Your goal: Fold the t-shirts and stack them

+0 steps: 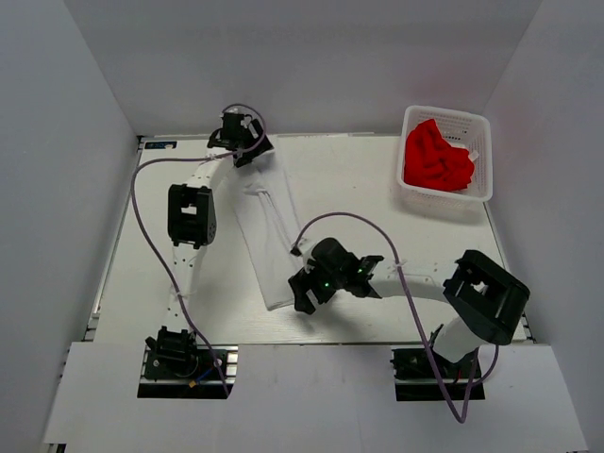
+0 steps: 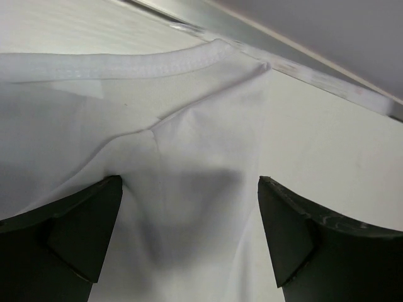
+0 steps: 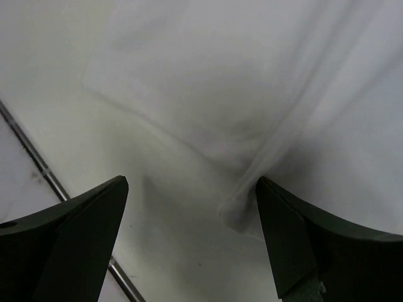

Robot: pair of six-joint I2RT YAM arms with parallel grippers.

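When viewed from above: found the white t-shirt (image 1: 269, 245) folded into a long strip on the table (image 1: 359, 189), running from the left gripper (image 1: 247, 146) at the far edge down to the right gripper (image 1: 304, 288); saw the red t-shirt (image 1: 436, 159) bunched in the basket (image 1: 479, 132), well apart.
Left wrist: showed fingers (image 2: 69, 239) spread wide, straddling cloth just below the collar ribbing (image 2: 145, 63) (nothing pinched yet).
Right wrist: showed fingers (image 3: 296, 245) spread likewise, a rolled cloth edge (image 3: 242, 204) between them.
Step, as judged: gripping both ends to fold the strip.
Advice: needed both layers caught squarely, equal bite at each end, ends lifted together to keep edges aligned.
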